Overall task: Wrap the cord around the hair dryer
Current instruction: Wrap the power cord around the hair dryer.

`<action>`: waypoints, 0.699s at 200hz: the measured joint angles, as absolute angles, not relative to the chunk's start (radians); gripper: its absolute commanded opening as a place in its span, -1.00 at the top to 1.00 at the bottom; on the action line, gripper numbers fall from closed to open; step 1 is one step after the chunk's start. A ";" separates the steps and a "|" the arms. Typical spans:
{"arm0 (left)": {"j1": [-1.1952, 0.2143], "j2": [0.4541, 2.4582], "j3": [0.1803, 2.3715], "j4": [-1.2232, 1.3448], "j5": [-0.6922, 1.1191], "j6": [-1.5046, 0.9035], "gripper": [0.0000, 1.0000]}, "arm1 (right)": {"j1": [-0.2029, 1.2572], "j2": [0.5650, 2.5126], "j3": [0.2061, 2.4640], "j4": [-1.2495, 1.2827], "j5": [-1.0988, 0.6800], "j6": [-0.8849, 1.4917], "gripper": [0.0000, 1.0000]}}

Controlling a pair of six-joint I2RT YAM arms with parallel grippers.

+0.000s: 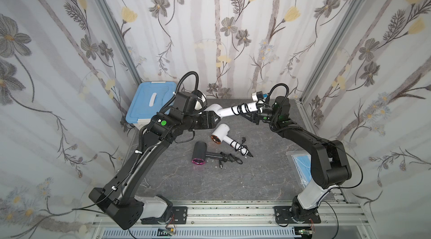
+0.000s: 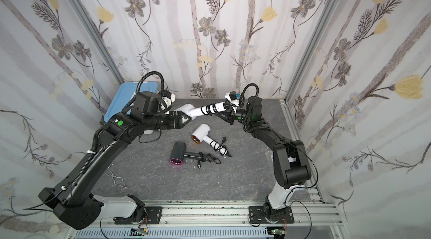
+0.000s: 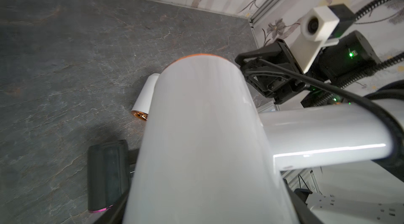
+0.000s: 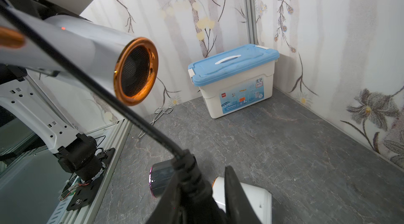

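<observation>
A white hair dryer (image 1: 227,110) (image 2: 198,110) hangs in the air across the back of the table. My left gripper (image 1: 215,118) (image 2: 184,117) is shut on its barrel, which fills the left wrist view (image 3: 201,135) and hides the jaws. Several turns of the black cord (image 1: 241,108) (image 2: 211,108) circle the handle. Its free end runs taut (image 4: 131,111) to my right gripper (image 1: 248,116) (image 4: 207,190), which is shut on the plug end just below the handle.
Two other hair dryers lie mid-table with cords coiled on their handles: a white one (image 1: 221,132) and a black one with a pink ring (image 1: 200,155). A blue-lidded box (image 1: 151,102) stands back left, scissors (image 4: 159,113) beside it. A mask packet (image 1: 300,163) lies right.
</observation>
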State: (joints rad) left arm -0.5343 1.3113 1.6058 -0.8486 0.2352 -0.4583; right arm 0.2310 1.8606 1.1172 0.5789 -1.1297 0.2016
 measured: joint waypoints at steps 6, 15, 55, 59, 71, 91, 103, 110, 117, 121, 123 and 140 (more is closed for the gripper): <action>-0.520 1.307 1.606 -0.852 0.224 -0.467 1.00 | 0.231 1.853 1.099 0.591 -1.129 0.204 1.00; -0.503 1.301 1.606 -0.868 0.208 -0.474 1.00 | 0.232 1.838 1.070 0.599 -1.124 0.204 1.00; -0.477 1.298 1.599 -0.898 0.166 -0.511 1.00 | 0.266 1.778 0.982 0.590 -1.062 0.212 1.00; -0.476 1.296 1.593 -0.893 0.160 -0.520 1.00 | 0.274 1.774 0.976 0.587 -1.050 0.212 1.00; -0.474 1.295 1.568 -0.869 0.136 -0.548 1.00 | 0.302 1.764 0.959 0.573 -1.010 0.220 1.00; -0.473 1.296 1.530 -0.832 0.098 -0.591 1.00 | 0.348 1.752 0.934 0.550 -0.948 0.241 1.00; -0.473 1.299 1.515 -0.816 0.072 -0.608 1.00 | 0.368 1.739 0.917 0.544 -0.911 0.258 1.00; -0.473 1.301 1.504 -0.806 0.051 -0.615 1.00 | 0.379 1.730 0.909 0.541 -0.889 0.273 1.00; -0.473 1.301 1.490 -0.797 0.025 -0.627 1.00 | 0.393 1.723 0.905 0.535 -0.865 0.282 1.00; -0.473 1.301 1.483 -0.792 0.012 -0.631 1.00 | 0.402 1.720 0.904 0.530 -0.852 0.286 1.00; -0.473 1.301 1.479 -0.789 0.005 -0.633 1.00 | 0.407 1.718 0.904 0.528 -0.846 0.290 1.00; -0.479 1.304 1.448 -0.757 -0.050 -0.654 1.00 | 0.462 1.712 0.914 0.485 -0.779 0.297 1.00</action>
